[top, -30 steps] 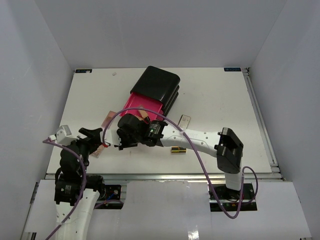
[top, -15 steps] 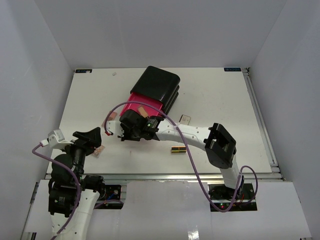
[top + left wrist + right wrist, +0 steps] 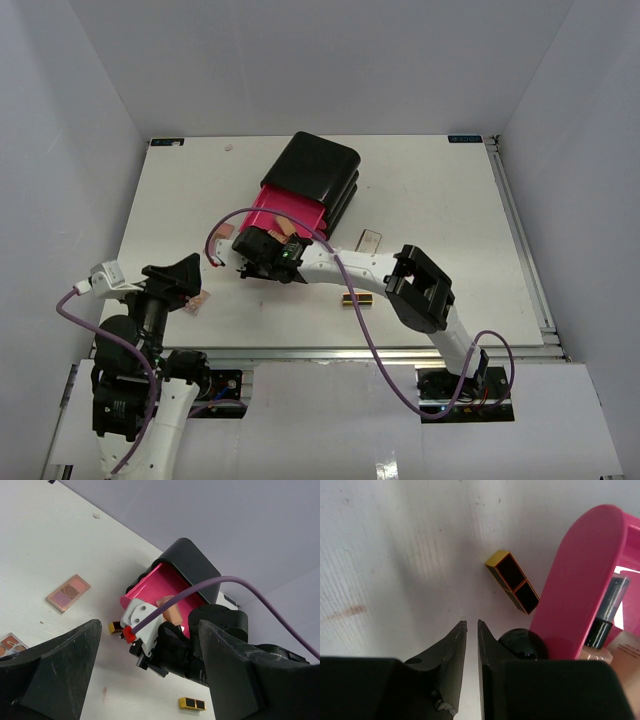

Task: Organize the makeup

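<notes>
Lipstick tube (image 3: 512, 581), black and gold, lies flat on the table (image 3: 450, 200) just ahead and right of the right gripper (image 3: 470, 625). Gripper fingers nearly together, thin gap, nothing in it. It points down at bare table, not yet over the tube.

Pink drawer (image 3: 580, 585) is pulled out of the black box (image 3: 320, 170). Its front wall sits right beside the tube, and bottles (image 3: 602, 615) are already inside.

Left gripper (image 3: 180, 272) hangs back at the near-left corner, fingers wide apart, empty. One palette (image 3: 68, 593) lies on open table left of the drawer and another palette (image 3: 9, 644) is close to the left arm. A second lipstick (image 3: 357, 298) lies near the front edge and a flat case (image 3: 371, 240) right of the drawer.

Step, as I judge it: approach for picking the tube by the drawer. Next move needs the fingers spread, a shift toward the tube, and a grip across its narrow sides.

Room: tight on the drawer-wall side and clear on the table side, so come in from there. The purple cable loops over this area and may snag.
</notes>
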Robot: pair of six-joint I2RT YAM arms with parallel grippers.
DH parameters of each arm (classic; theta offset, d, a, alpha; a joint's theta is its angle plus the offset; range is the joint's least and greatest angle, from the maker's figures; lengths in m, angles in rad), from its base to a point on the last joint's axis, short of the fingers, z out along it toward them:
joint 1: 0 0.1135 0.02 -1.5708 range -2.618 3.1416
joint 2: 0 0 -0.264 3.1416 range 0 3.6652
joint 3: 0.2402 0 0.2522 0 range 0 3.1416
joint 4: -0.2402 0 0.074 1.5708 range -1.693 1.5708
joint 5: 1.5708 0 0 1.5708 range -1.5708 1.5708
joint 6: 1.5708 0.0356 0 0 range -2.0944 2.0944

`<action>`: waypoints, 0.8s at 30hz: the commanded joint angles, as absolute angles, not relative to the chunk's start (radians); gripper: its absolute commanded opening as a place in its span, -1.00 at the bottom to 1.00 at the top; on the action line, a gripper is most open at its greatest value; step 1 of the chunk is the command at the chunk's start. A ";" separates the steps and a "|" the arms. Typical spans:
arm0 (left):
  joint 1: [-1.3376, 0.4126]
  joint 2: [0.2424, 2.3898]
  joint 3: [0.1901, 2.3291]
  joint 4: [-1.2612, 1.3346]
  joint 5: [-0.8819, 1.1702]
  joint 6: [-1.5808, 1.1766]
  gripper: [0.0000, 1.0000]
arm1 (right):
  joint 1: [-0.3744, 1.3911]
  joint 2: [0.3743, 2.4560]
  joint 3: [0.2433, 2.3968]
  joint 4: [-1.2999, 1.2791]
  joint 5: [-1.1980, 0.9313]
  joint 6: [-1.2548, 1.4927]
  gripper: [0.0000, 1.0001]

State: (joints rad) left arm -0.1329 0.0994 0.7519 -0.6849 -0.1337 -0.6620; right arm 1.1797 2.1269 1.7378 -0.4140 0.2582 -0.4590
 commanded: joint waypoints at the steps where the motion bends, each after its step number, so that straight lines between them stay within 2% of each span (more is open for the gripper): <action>1: -0.135 0.092 0.763 -0.668 -0.119 -0.646 0.79 | 1.182 2.109 1.736 -0.327 0.464 -0.514 -0.56; 16: -0.135 0.089 0.769 -0.655 -0.113 -0.641 0.79 | 1.181 2.071 1.739 -0.196 0.675 -0.693 -0.54; 24: -0.135 0.083 0.761 -0.641 -0.102 -0.644 0.79 | 1.172 2.022 1.737 -0.209 0.632 -0.697 -0.53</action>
